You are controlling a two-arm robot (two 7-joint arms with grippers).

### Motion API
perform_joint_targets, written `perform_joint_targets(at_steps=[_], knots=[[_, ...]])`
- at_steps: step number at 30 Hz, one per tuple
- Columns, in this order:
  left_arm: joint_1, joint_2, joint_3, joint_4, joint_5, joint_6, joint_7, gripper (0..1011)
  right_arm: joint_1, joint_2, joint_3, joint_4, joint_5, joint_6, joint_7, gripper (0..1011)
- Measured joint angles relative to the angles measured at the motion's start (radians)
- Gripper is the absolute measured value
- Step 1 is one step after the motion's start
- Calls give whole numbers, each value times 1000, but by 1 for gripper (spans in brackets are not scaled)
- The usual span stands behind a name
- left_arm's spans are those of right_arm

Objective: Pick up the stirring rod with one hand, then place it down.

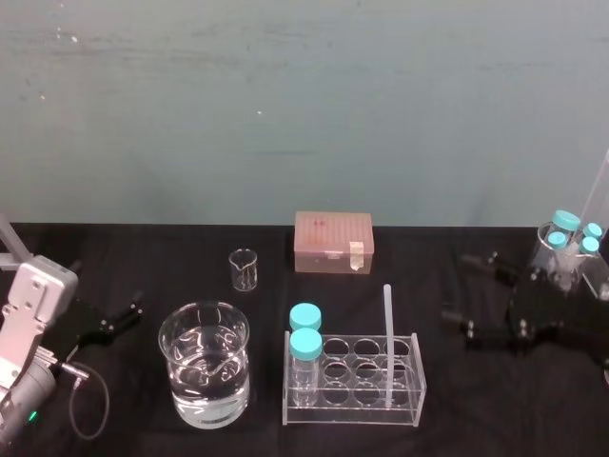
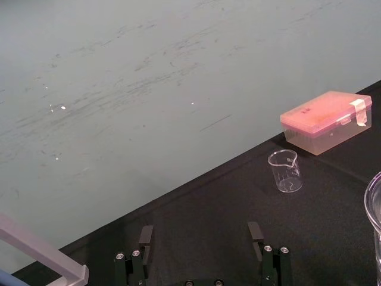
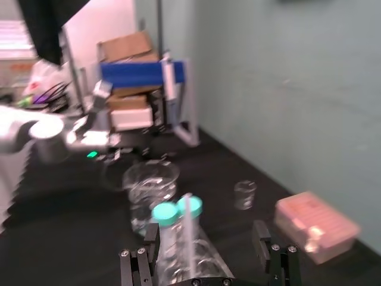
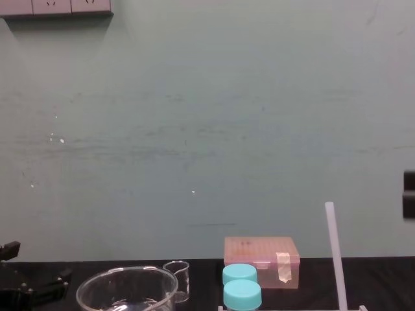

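A black table (image 1: pixel 428 257) carries everything, backed by a pale green wall. Near its front edge, right of centre, sits a clear test-tube rack (image 1: pixel 352 410) with round holes in rows. Just to the left of the rack stands a wide glass beaker (image 1: pixel 205 367) partly filled with water. Farther back, close to the wall, lies a closed pink box (image 1: pixel 333 243) with a strip of tape on its front.

The right gripper (image 1: pixel 461 290) moves well above the table to the right of the rack, its fingers spread apart, holding nothing and pointing toward the rack. The left gripper (image 1: pixel 133 312) sits at the table's left side, left of the water beaker, its fingers likewise spread and empty.

Two blue-capped bottles (image 1: pixel 305 345) stand in the rack's left-hand column, one behind the other. The stirring rod (image 1: pixel 388 338) stands nearly upright in the rack's right-hand column, rising well above the bottle caps and apart from both grippers. In the right wrist view it shows beyond the gap between the fingers. A small empty glass beaker (image 1: pixel 244 269) stands behind the water beaker, left of the pink box.
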Motion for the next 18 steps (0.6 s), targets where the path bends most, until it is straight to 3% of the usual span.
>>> perform_joint_targets(at_steps=[7,18], knots=[[0,0,0,0,0,0,0,1005,29,8,-75,29,-34,16,42,1003],[0,0,0,0,0,0,0,1005,100,-43,-169,105,-62,26,70,1003]])
